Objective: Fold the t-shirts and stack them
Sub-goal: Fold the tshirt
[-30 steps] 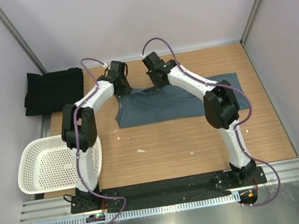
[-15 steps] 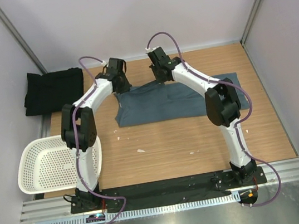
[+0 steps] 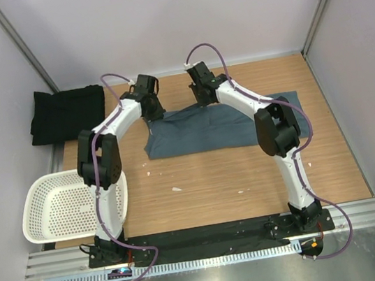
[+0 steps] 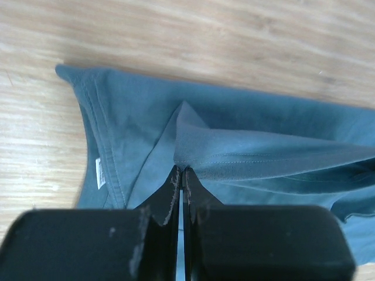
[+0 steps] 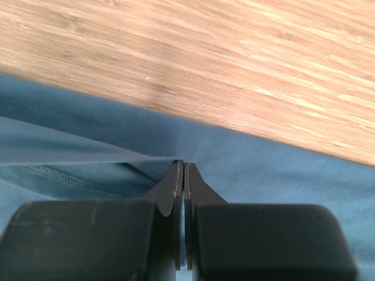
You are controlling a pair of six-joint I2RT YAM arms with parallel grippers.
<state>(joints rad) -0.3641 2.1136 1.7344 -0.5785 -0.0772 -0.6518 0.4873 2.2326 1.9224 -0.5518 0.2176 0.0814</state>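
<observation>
The slate blue-grey t-shirt (image 3: 200,133) lies folded lengthwise on the wooden table, its far edge lifted. My left gripper (image 3: 149,111) is shut on a fold of that shirt's far left edge (image 4: 234,158); the white neck label (image 4: 99,173) shows to its left. My right gripper (image 3: 202,99) is shut on the shirt's far edge (image 5: 105,158) near the middle. The black t-shirt (image 3: 67,114) lies folded at the far left, off the table's corner.
A white perforated basket (image 3: 59,205) hangs over the table's left edge by the left arm. Grey walls close in the back and both sides. Bare wood (image 3: 235,176) lies between the shirt and the arm bases.
The right gripper has moved slightly toward the back wall with the shirt's far edge pinched, the left one hardly at all. The cloth's far edge has been drawn up and back.
</observation>
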